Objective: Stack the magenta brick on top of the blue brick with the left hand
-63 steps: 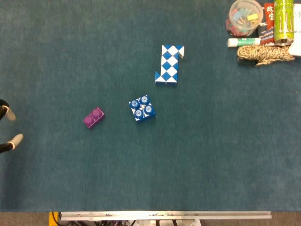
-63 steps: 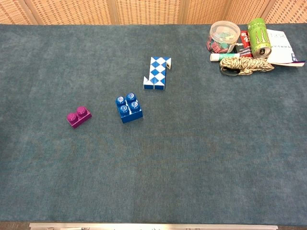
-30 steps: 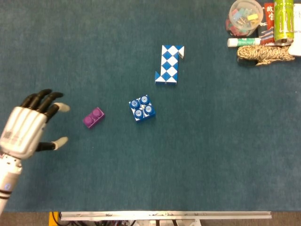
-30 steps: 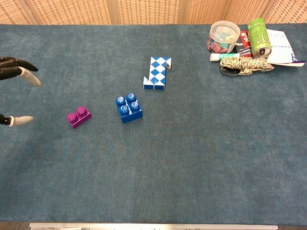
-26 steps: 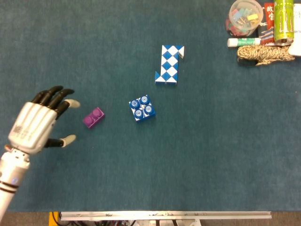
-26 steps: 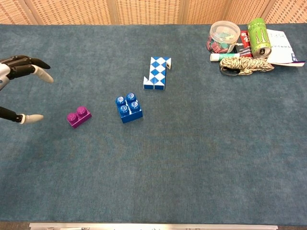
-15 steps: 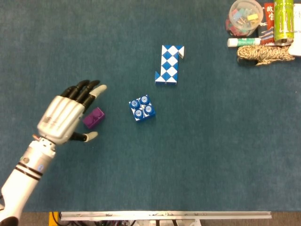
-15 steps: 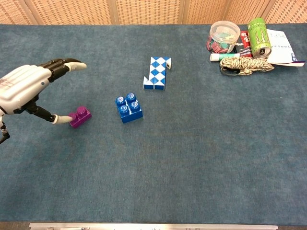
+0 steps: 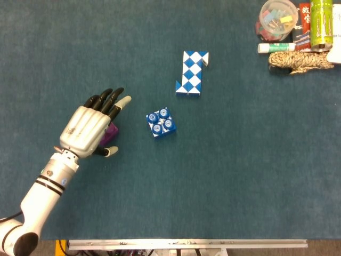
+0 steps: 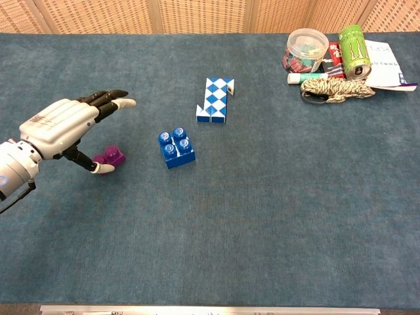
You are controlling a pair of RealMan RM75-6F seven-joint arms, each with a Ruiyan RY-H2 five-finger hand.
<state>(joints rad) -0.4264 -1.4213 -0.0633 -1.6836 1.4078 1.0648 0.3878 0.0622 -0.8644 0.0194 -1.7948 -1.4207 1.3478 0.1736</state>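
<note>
Hovering left hand, fingers spread, over magenta brick | blue brick beside | checkered snake toy beyond

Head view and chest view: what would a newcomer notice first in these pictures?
First, the white left hand at the left, fingers spread over the magenta brick, which it mostly hides. Next, the blue brick just to its right, with the blue-and-white checkered puzzle beyond. A clutter of containers sits in the far right corner.
</note>
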